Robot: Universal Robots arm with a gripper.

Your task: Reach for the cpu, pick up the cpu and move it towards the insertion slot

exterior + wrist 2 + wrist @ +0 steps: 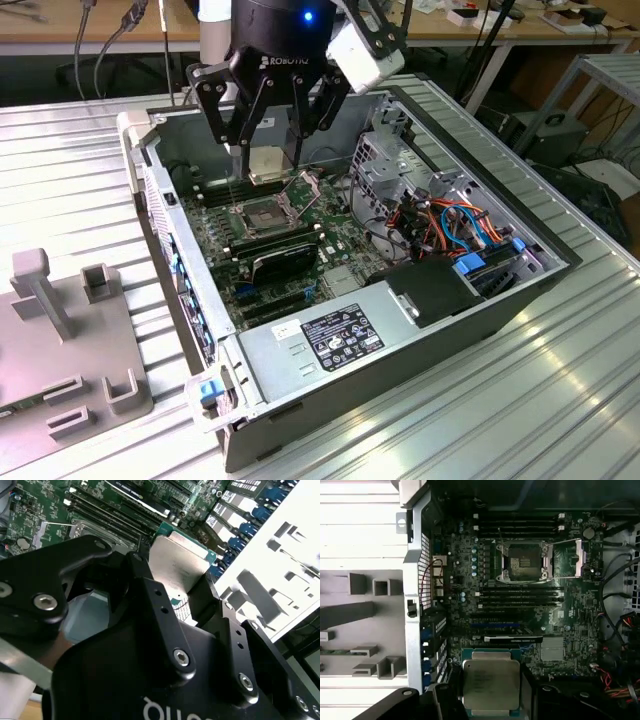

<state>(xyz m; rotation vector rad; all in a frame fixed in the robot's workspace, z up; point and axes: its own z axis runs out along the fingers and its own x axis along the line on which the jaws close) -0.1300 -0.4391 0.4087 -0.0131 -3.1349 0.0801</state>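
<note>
My gripper (268, 158) hangs inside the open computer case, shut on the cpu (268, 166), a thin square chip with a pale silver face. In both wrist views the cpu (491, 682) (177, 560) sits flat between the two black fingers (530, 695), clear of the board. The insertion slot (262, 214) is a square socket with a silvery frame, a dark centre and its lid raised. It lies on the motherboard just below and in front of the held chip. In the first wrist view the insertion slot (525, 561) stands apart from the cpu, past the memory slots.
Long black memory slots (520, 596) and a black expansion card (285, 262) flank the socket. A metal drive cage (400, 165), coloured cables (470, 225) and the power supply (330, 340) crowd the exterior view's right. A grey fixture (60, 340) stands outside the case wall.
</note>
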